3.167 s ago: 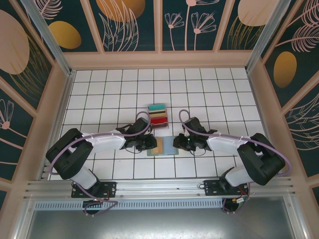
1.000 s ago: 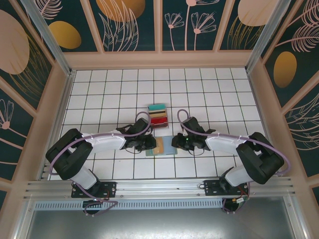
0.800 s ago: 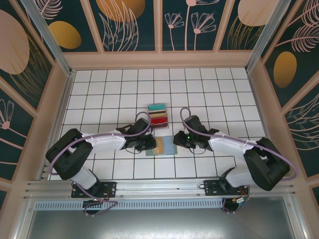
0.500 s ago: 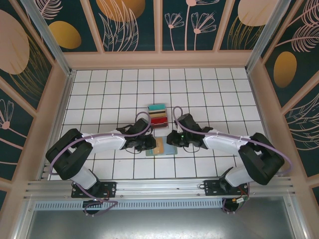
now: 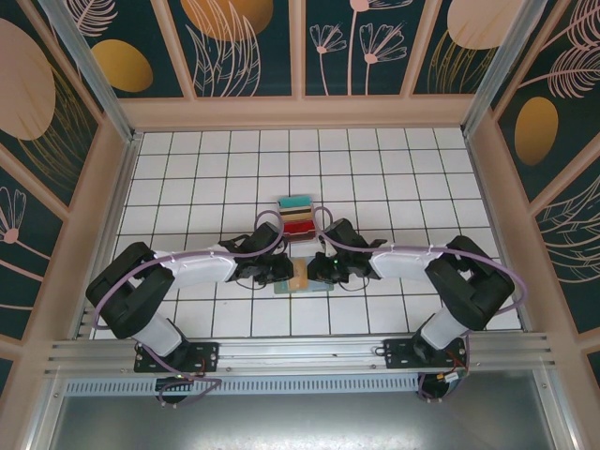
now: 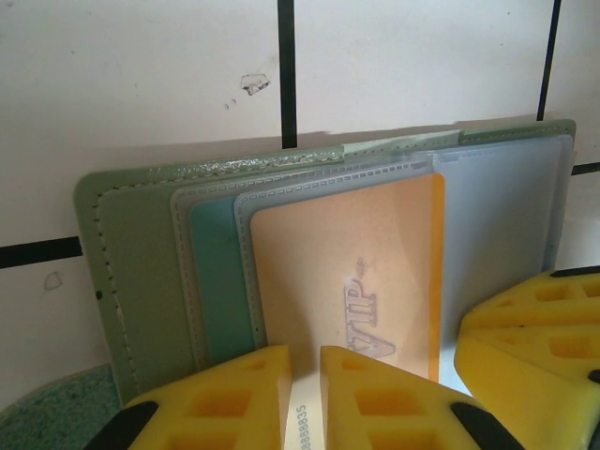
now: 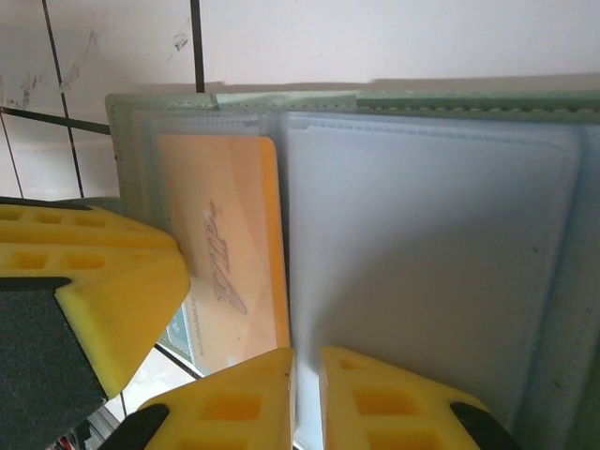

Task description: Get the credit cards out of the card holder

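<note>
The card holder [image 5: 298, 287] lies open and flat on the tiles, with a grey-green outer edge [image 6: 141, 253] and a light-blue inner half [image 7: 422, 262]. A tan credit card [image 6: 347, 262] marked VIP sits in its left pocket, and a teal strip [image 6: 220, 281] shows in the pocket behind it. My left gripper [image 6: 305, 361] is shut to a narrow slit, its tips resting on the card's near end. My right gripper [image 7: 307, 361] is also shut to a slit, set down at the fold beside the card's [image 7: 220, 253] orange edge. Nothing shows pinched between either pair of fingers. The two grippers [image 5: 279, 272] [image 5: 312, 272] nearly touch.
A clear tray [image 5: 298, 216] with a teal, tan and red stack stands just behind the card holder. Wooden walls enclose the tiled table on three sides. The left gripper's yellow finger [image 7: 94, 291] crowds the right wrist view.
My right gripper has moved left over the card holder to the fold and its jaws have narrowed. The left gripper and the card holder have stayed put.
</note>
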Controlling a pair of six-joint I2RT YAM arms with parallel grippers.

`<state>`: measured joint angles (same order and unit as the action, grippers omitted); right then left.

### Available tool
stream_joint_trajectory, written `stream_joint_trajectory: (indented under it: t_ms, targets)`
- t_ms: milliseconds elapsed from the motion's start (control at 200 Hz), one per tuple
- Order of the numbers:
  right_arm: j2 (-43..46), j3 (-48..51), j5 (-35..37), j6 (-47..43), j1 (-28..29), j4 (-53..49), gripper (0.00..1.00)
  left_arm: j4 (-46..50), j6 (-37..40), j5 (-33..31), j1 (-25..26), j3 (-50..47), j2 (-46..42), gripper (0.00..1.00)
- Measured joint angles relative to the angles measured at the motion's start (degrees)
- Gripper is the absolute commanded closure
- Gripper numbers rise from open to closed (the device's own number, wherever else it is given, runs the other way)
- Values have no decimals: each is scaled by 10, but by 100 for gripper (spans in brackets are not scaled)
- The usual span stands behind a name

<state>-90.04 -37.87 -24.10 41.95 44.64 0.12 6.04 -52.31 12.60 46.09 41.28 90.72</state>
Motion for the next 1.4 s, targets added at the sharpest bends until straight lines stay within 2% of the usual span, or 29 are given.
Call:
stream_joint_trajectory:
  t_ms: [465,586,751,811,881,1141,1401]
  targets:
    - [-19,-5,-13,1,1,15,84,0,0,0,0,0,0,82]
    - [-21,-5,-16,1,1,19,88,0,0,0,0,0,0,82]
    - [-24,-5,-20,3,2,23,87,0,0,0,0,0,0,82]
    - [-24,-5,-23,3,2,24,90,0,0,0,0,0,0,82]
    - [-26,-5,-26,5,2,25,100,0,0,0,0,0,0,82]
    - [-24,-2,-28,6,1,27,100,2,0,-2,0,0,0,82]
    - [15,26,-27,5,-19,30,100,7,3,-9,0,0,0,85]
